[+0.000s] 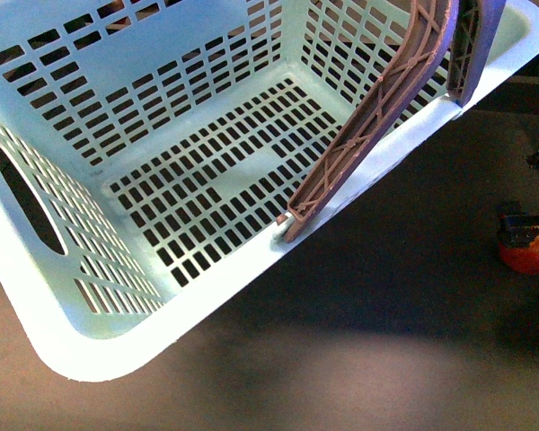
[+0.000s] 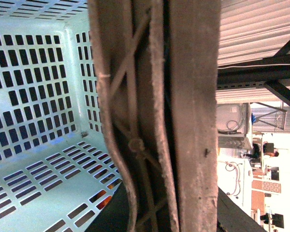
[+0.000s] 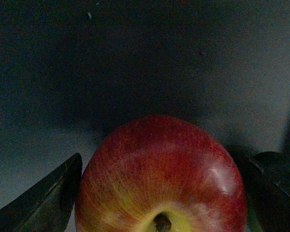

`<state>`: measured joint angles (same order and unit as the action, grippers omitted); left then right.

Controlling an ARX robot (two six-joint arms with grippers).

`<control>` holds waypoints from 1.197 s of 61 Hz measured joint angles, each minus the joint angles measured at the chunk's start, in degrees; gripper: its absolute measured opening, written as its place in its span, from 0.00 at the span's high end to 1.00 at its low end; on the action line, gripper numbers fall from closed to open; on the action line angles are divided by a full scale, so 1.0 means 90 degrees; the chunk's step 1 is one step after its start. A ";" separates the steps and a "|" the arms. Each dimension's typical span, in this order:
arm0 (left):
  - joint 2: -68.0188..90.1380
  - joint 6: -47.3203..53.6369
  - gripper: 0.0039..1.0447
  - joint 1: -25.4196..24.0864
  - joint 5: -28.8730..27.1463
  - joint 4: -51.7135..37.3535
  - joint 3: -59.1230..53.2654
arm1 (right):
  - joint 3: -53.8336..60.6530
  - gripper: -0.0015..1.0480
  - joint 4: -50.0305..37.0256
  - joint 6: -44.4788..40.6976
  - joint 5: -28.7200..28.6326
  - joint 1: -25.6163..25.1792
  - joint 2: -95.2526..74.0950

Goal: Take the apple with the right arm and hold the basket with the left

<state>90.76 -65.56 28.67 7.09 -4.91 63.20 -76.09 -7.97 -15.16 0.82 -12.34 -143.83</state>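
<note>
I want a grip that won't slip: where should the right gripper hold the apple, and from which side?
Probably across the widest part of the apple, one finger on each rounded flank, coming from the stem end. Its stem dimple faces the wrist camera, and the fingers of the right gripper flank it there.
</note>
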 joint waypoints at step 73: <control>0.0000 0.0002 0.84 0.0000 -0.0005 0.0000 0.0000 | 0.2936 0.23 -0.0544 0.0695 -0.1940 0.0532 0.6319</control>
<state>90.76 -65.54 28.67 7.05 -4.91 63.20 -49.67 -12.86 -8.91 -16.64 -7.55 -86.96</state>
